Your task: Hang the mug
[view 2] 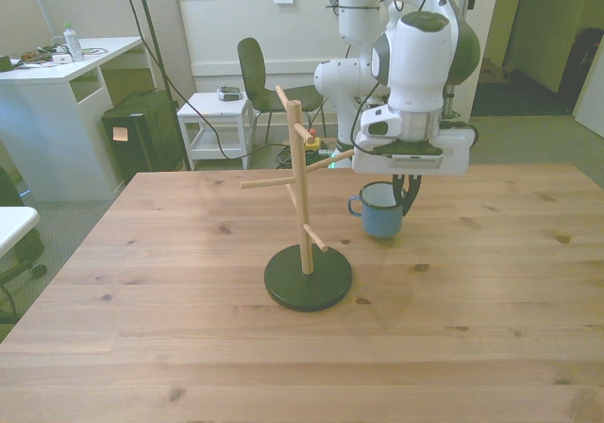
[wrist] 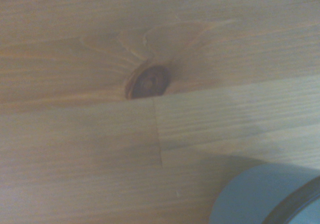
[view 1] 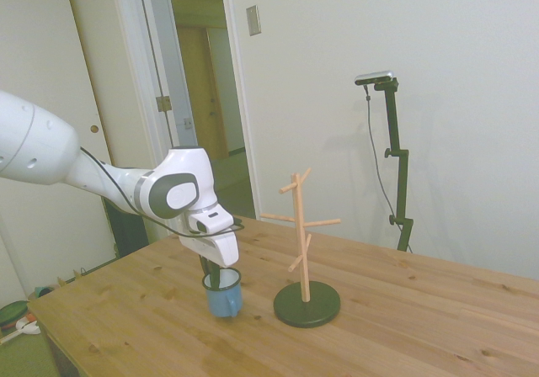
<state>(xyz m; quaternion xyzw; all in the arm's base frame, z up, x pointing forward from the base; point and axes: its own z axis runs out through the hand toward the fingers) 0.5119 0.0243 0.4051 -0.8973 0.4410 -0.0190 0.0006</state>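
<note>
1. The jaws (view 2: 408, 202) are clenched on the mug (view 2: 379, 212), pinching its wall at the rim, with one finger inside the cup and one outside
2. The mug still rests on the bench in that pinch, judging by the lack of a gap under it in the side view; it sits beside the wooden peg stand (view 2: 304, 201), on the front view's right, and apart from it
3. The loop handle (view 2: 354, 203) faces the stand in the front view; the wrist view shows only a blurred blue wall (wrist: 260, 191) and bare wood with a knot (wrist: 150, 82)
4. Risk: a one-wall pinch on smooth enamel is likely to let the mug pivot or slip during the lift, which would misalign the handle
5. Risk: the handle opening looks small against the pegs, so a slightly wrong height or angle would probably knock a peg (view 2: 327, 161) instead of threading it
6. Risk: a push on a peg could tip or slide the stand on its dark base (view 2: 308, 279), since nothing appears to fix it
</note>
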